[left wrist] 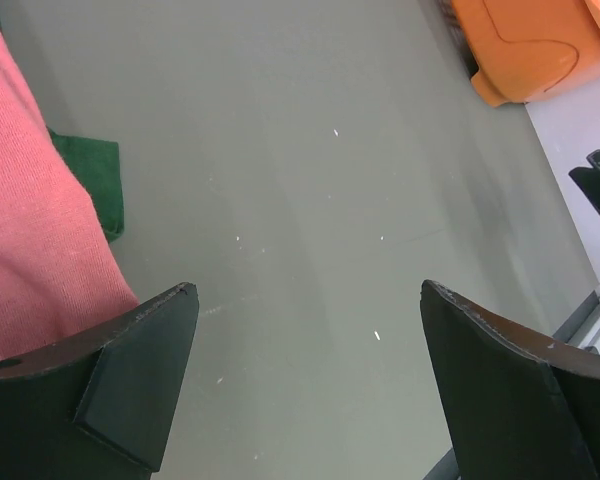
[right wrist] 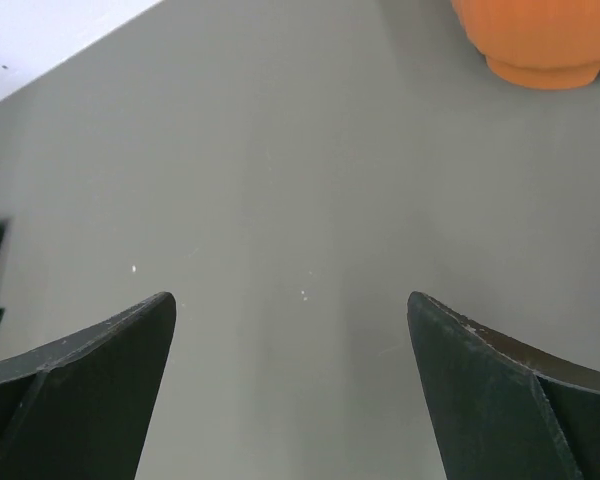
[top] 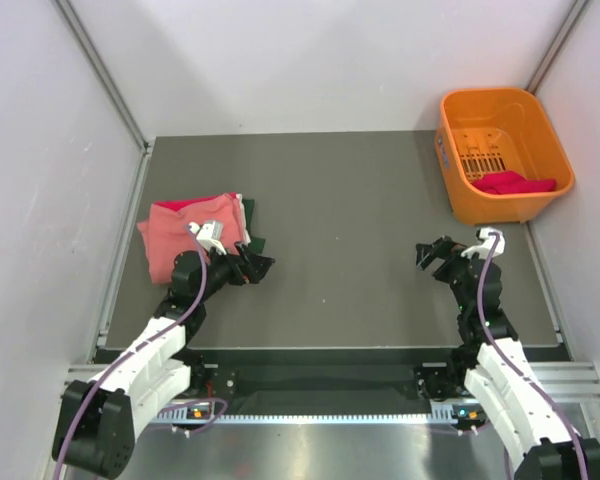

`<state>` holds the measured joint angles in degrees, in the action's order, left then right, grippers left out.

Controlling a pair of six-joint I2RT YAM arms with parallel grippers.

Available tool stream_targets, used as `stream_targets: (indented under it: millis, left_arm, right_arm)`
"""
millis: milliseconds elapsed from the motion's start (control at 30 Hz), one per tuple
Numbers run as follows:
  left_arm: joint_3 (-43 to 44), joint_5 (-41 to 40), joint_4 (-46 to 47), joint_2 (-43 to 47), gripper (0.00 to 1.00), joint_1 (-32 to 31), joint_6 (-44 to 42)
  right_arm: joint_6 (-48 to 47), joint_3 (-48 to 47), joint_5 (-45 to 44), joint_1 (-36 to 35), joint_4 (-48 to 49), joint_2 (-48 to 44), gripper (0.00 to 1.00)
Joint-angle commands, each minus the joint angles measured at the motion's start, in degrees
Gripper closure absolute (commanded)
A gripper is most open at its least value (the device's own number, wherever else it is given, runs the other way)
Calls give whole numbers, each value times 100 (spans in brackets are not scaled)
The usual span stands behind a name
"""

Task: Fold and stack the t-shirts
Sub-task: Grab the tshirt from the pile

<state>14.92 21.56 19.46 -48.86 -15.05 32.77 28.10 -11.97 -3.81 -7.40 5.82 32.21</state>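
Top view: the orange plastic basket (top: 458,185) holds a crimson red t-shirt (top: 515,183), partly hidden by its wall. Well left of the basket, a folded salmon pink t-shirt (top: 180,235) covers a dark green t-shirt (top: 256,225), of which only an edge shows. The left gripper (top: 252,266) and right gripper (top: 432,254) lie between the two, both spread wide and empty.

Left wrist view: the pink and green cloth is cut off at the edge farthest from the basket.

Right wrist view: only the basket's base shows.

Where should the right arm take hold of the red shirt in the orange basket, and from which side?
Probably grip the bunched upper fold of the red shirt from straight above: the basket walls surround it, blocking any sideways approach. The right gripper is open and nearest.
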Motion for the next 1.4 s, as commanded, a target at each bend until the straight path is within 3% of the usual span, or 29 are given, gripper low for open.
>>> stream_targets:
  millis: [0,100,267,433,567,633,833,933,1367]
  left_arm:
    - [178,-29,233,105,3,-33,-105]
    - [161,-20,242,149,3,-33,-70]
    - [161,6,260,175,3,-33,-8]
    - [152,15,260,184,3,-33,27]
    - [134,-3,277,166,3,-42,45]
    - [117,-12,295,149,3,-42,54]
    - [108,-56,295,122,3,-51,62]
    - [108,-82,295,105,3,-51,62]
    - [117,-126,242,114,2,-51,62]
  right_arm:
    - [-102,-86,-145,-34,33,-171,0]
    - [-112,-717,-564,-34,-528,-49,0]
    - [-330,-3255,-1718,159,-2092,1197,4]
    - [-226,-5715,-473,1659,-2850,3228,8]
    - [-191,-7237,-734,1865,-3306,4608,7]
    - [-173,-8245,-796,2022,-3771,5521,0]
    - [-261,-10620,-1060,2120,-5071,7816,0]
    - [-147,-11229,-1104,2164,-5468,8652,0]
    - [-6,-10976,-1657,2172,-5232,10120,0]
